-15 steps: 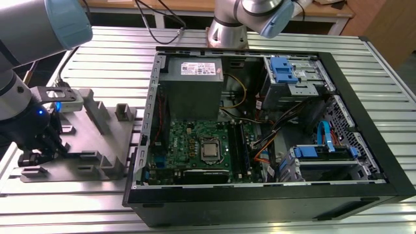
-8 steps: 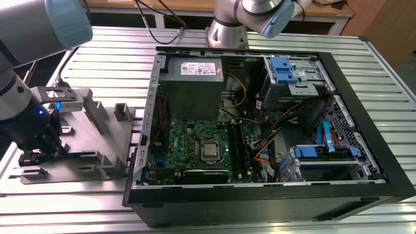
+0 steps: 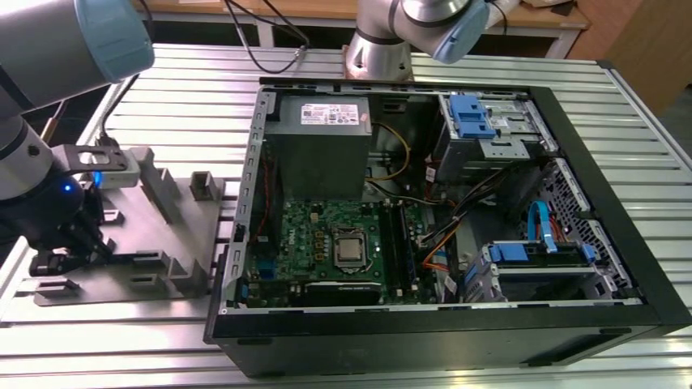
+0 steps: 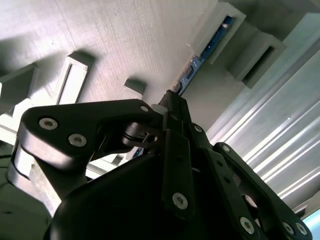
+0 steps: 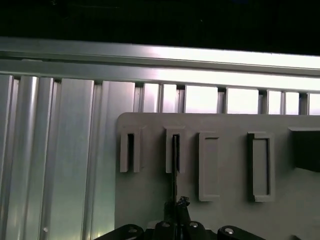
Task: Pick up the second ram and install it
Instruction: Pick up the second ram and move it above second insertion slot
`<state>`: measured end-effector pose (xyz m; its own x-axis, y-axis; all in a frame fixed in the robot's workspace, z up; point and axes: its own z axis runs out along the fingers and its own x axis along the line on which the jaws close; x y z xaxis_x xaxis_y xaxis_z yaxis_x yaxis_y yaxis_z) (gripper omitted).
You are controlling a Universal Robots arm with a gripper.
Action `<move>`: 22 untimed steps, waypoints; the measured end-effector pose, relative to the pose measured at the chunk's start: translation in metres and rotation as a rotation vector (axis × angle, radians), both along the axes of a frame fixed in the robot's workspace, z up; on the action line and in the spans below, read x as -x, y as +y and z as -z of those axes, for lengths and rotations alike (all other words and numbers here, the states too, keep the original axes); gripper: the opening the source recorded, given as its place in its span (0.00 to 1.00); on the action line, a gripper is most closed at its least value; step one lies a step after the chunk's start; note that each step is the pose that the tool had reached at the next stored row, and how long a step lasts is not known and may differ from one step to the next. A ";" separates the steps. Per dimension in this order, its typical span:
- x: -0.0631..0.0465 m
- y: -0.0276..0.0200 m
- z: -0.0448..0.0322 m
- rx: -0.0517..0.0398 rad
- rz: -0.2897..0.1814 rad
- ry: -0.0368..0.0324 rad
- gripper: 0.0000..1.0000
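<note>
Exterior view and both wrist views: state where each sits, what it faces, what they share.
Exterior view: off-arm, high, facing the computer case and fixture plate; arm and gripper show.
Second wrist view: wrist-mounted, looking past the gripper at the second ram.
First wrist view: wrist-mounted, facing the fixture plate; gripper shows.
Both wrist views share the gripper shut on the second ram.

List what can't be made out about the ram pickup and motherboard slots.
1. Second wrist view: the second ram has its near end hidden behind the gripper.
2. First wrist view: that ram is edge-on, so its chips cannot be seen.
3. Exterior view: the arm covers the fixture plate under the gripper.
4. Exterior view: the motherboard slots are too small to tell whether a stick is seated.
</note>
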<state>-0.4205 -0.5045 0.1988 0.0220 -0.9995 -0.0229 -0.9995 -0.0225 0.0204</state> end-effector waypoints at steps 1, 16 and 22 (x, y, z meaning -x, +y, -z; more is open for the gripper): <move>0.000 0.0000 0.0001 0.0000 0.017 0.0000 0.09; 0.000 0.0000 -0.0005 -0.0001 0.023 -0.0001 0.08; 0.000 0.0000 -0.0007 -0.0004 0.021 -0.0001 0.08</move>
<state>-0.4206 -0.5045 0.1995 0.0011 -0.9997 -0.0233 -0.9998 -0.0016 0.0202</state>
